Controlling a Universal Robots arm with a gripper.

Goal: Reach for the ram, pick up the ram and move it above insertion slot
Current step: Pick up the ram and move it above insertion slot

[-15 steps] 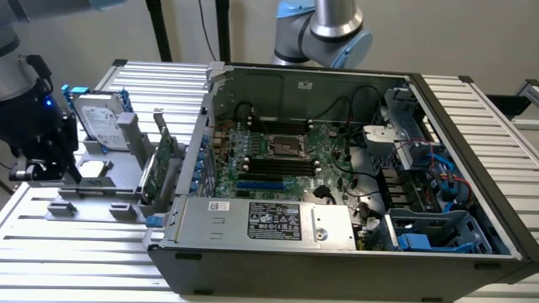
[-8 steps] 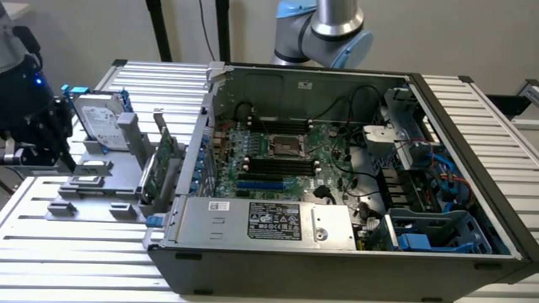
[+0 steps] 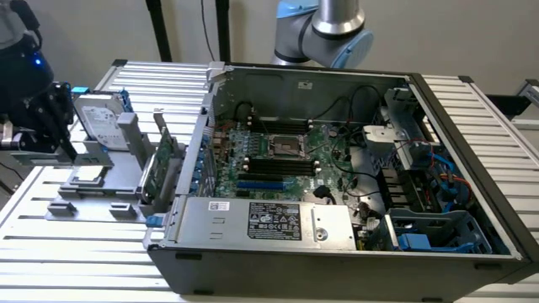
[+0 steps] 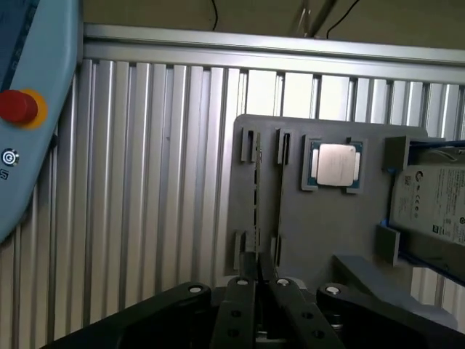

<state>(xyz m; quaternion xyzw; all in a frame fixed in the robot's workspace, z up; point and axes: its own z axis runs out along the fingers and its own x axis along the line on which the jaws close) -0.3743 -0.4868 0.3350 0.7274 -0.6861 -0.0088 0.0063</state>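
Note:
The ram (image 4: 255, 193) is held on edge above the grey holder plate (image 4: 320, 225), seen edge-on as a thin dark strip. My gripper (image 4: 259, 282) hangs above the holder's near end, holding the ram, with its black fingers (image 4: 240, 305) closed on it. In the exterior view the gripper (image 3: 59, 129) is at the far left, beside the holder (image 3: 93, 189), where green boards (image 3: 160, 161) stand upright. The black insertion slots (image 3: 282, 165) lie on the motherboard inside the open computer case (image 3: 337, 265).
A hard drive (image 3: 101, 117) (image 4: 432, 200) and a CPU (image 4: 336, 164) sit on the holder. A teach pendant with a red button (image 4: 16, 106) lies on the ribbed aluminium table (image 4: 145, 182). The case wall (image 3: 198, 145) stands between holder and motherboard.

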